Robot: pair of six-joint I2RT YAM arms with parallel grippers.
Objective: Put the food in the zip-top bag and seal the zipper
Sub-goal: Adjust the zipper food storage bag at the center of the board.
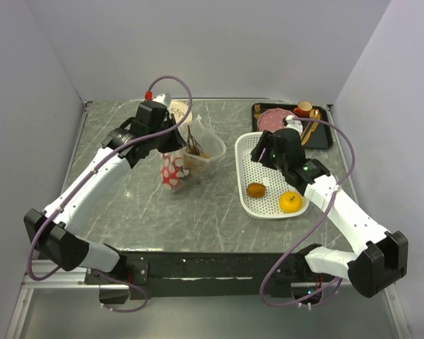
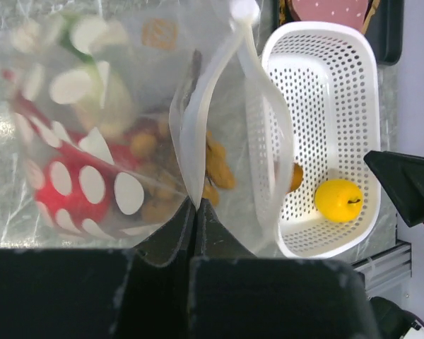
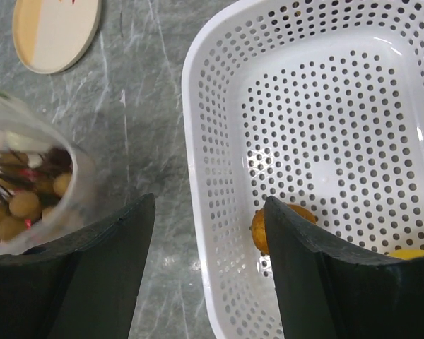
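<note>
The yellow fruit (image 1: 290,202) lies in the near corner of the white basket (image 1: 239,173). The brown oval (image 1: 256,189) sits just beyond it, against the basket's left wall. These two pieces are loose in the basket and not yet bagged, so the filling looks well along but not finished.

The right end effector (image 3: 210,205) hangs over the far half of the basket, tilted toward the far left. Its fingers are apart with nothing between them. The brown oval shows just inside its right finger, which probably makes it the next piece to pick up.

Just left of the basket stands the bag (image 1: 175,169), resting on the bench (image 1: 127,205). Whether it touches the basket's wall I cannot tell. The left end effector (image 2: 196,212) is clamped on the bag's upper edge, by the zipper (image 2: 187,127). That grip keeps the floppy plastic upright and the mouth gaping toward the basket, so food can be dropped in from that side. Red pieces, nuts and a white-and-green vegetable show through the dotted plastic. The zipper bows open, not yet pressed shut.

Beyond the basket's far end lies a black tray (image 1: 325,138) carrying a pink plate (image 1: 271,118), which are no part of the job.
</note>
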